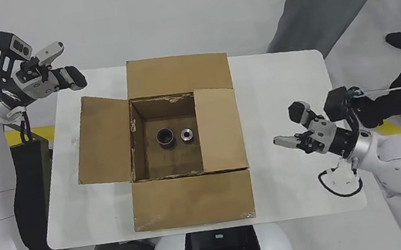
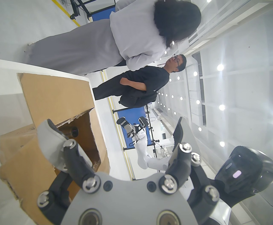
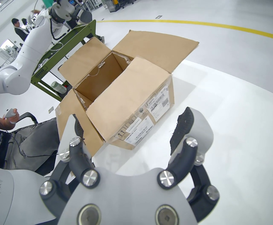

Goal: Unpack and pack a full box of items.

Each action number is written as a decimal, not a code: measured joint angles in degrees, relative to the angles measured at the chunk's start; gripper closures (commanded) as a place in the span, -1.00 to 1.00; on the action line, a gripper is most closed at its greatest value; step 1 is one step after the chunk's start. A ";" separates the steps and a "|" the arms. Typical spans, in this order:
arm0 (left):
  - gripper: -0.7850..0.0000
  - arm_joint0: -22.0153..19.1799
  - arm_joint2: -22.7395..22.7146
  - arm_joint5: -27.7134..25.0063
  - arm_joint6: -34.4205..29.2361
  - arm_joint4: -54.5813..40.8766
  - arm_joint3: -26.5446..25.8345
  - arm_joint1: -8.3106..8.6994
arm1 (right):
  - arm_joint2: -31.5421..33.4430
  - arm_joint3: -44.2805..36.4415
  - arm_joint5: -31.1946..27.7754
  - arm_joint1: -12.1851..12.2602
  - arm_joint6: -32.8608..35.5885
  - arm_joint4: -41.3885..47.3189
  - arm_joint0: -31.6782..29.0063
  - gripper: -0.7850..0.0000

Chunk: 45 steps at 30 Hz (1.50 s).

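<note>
Sitting w/ flaps open, the cardboard box point(image 1: 192, 200) has two small cylinders point(image 1: 166, 137) on its floor. Left gripper point(image 2: 114, 125) hovers off the box's far-left corner, fingers spread wide, holding nothing; right gripper point(image 3: 130, 115) (also empty) gapes just off the box's right side.

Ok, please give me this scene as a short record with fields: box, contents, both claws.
box: cardboard box, flaps open, on the white table
contents: dark cylinder and silvery cylinder, side by side on the bottom
left claw: open, empty, outside the box
right claw: open, empty, beside the box
</note>
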 measured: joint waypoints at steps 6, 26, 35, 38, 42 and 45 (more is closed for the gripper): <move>-1.00 0.00 0.00 0.00 0.00 0.00 0.00 0.00 | 1.88 0.82 -0.93 0.18 -2.13 -0.61 -0.86 -1.00; -1.00 0.30 -0.08 -0.25 0.47 0.17 -0.16 0.01 | 1.87 0.85 -0.94 0.18 -2.11 -0.62 -0.82 -1.00; -1.00 2.93 -2.27 -5.07 1.12 0.40 3.34 0.71 | 1.87 0.85 -0.94 0.18 -2.11 -0.62 -0.82 -1.00; -1.00 3.19 -2.48 -7.20 0.20 0.12 5.65 0.90 | 1.87 0.85 -0.94 0.18 -2.11 -0.62 -0.82 -1.00; -1.00 3.35 -2.02 -9.87 1.72 0.48 8.97 0.95 | 1.87 0.85 -0.94 0.18 -2.11 -0.62 -0.82 -1.00; -1.00 3.29 -0.81 -10.30 2.99 1.91 10.70 0.94 | 1.87 0.85 -0.94 0.18 -2.11 -0.62 -0.82 -1.00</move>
